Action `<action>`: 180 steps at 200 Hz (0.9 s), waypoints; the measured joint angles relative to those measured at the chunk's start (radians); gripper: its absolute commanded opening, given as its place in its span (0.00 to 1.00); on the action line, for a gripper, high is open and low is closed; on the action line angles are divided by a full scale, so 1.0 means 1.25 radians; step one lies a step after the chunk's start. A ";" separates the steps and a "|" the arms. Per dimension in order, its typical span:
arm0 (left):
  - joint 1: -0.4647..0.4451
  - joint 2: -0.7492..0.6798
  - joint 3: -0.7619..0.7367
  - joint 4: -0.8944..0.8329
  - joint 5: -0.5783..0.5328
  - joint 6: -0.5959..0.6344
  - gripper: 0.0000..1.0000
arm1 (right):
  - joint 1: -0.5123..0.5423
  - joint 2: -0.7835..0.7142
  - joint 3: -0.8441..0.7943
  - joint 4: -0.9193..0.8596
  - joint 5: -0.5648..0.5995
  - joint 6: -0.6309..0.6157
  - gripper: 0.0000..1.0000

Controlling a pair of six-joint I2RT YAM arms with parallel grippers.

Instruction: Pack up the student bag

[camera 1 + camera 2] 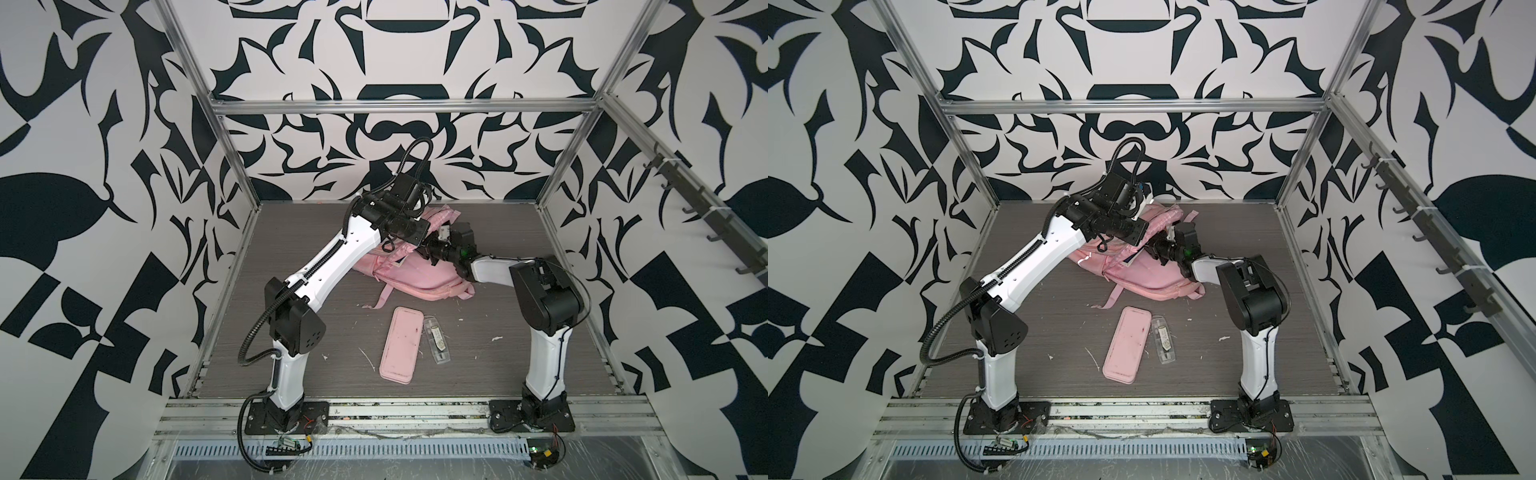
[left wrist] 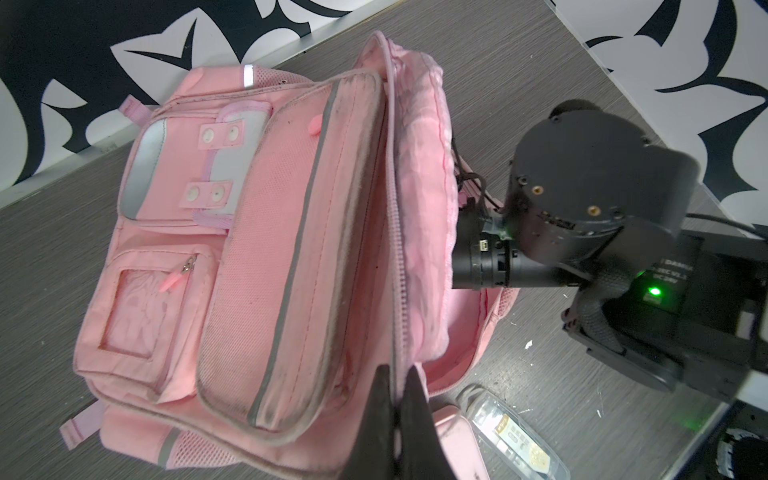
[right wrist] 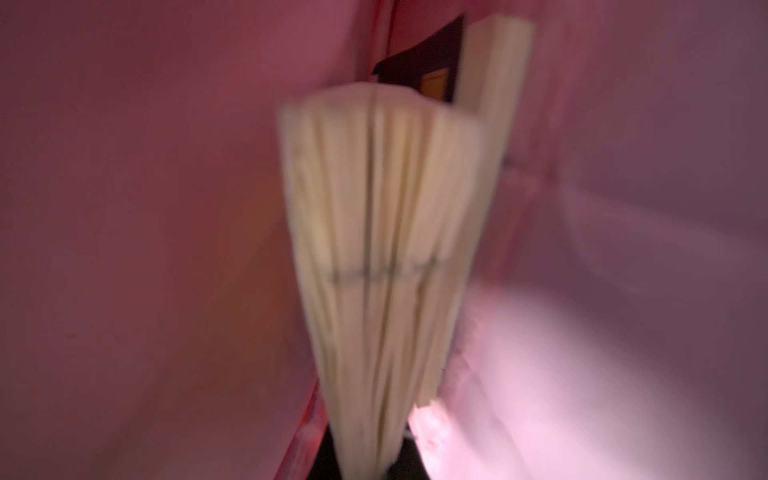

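Soft pink fabric student bag (image 1: 415,278), mesh panels, grey piping, slumped rear-centre on grey wood-grain table (image 1: 291,353), left gripper (image 2: 397,399) pinched tight on its zip edge, right gripper (image 3: 365,465) inside, clamping blurred cream-paged book (image 3: 374,249).

Cloth of the student bag (image 2: 266,232) pink, woven, matt, grimy along the seams, with mesh panels, shiny silver strips and a clear plastic patch; book (image 3: 374,249) cream paper, blurred; pencil case (image 1: 401,343) smooth pink, smudged; small case (image 1: 435,340) clear glossy plastic; table (image 1: 478,365) grey wood-grain, matt, scuffed; frame (image 1: 399,107) brushed metal.
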 measured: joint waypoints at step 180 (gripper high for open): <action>0.002 -0.005 -0.011 0.006 0.035 -0.033 0.00 | 0.026 0.198 0.199 0.009 0.044 0.035 0.03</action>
